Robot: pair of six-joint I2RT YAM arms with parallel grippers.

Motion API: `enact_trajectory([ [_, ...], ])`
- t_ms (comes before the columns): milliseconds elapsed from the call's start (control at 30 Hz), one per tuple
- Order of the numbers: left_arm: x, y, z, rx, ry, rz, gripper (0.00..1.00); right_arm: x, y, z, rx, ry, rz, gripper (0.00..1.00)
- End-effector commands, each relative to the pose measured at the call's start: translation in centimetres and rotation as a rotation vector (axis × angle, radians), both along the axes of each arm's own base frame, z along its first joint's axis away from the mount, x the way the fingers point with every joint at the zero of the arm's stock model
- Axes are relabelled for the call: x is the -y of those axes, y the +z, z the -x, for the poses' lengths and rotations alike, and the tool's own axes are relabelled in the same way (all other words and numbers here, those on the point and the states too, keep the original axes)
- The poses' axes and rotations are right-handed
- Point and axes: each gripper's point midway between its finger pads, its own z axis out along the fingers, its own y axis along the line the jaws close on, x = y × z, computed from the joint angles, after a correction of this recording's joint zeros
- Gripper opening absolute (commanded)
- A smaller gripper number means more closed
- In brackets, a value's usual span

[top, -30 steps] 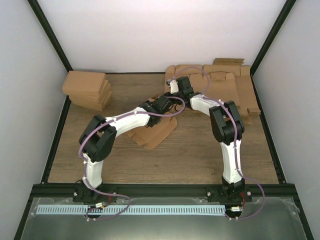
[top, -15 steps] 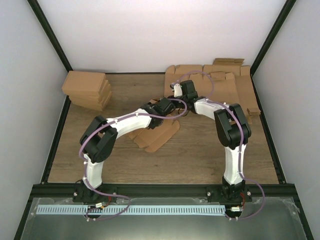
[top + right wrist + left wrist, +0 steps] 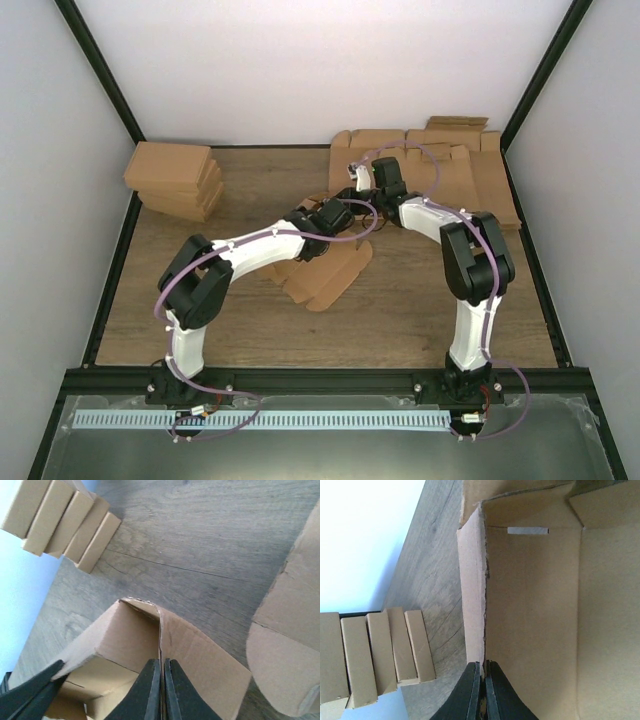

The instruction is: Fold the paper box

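The light-brown paper box [image 3: 335, 278] lies near the middle of the table [image 3: 400, 320], partly folded, its far walls raised upright, its rounded flaps flat toward the near edge.

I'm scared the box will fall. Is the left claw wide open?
No, the left gripper is pinched shut on the thin edge of a side wall of the paper box.

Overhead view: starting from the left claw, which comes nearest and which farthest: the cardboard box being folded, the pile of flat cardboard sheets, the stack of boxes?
From the left gripper, mid-table:
1. paper box, pinched in the gripper itself, mid-table.
2. flat sheets, just beyond it at the back right.
3. stack of boxes, far off in the back-left corner.
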Motion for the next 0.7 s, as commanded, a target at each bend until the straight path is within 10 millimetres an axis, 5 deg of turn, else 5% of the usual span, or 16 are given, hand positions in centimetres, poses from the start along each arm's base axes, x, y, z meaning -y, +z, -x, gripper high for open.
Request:
enact_trajectory([
  [0,0.6,0.7,1.0,-0.022,-0.023,0.014,0.04,-0.6,5.4,0.2,0.084,0.032,-0.094,0.05],
  [400,1.7,0.8,1.5,-0.025,-0.044,0.018,0.04,-0.7,3.5,3.2,-0.004,0.012,-0.119,0.05],
  [667,3.1,-0.9,3.2,-0.053,-0.083,0.009,0.04,0.7,0.6,5.0,-0.035,-0.065,-0.087,0.05],
])
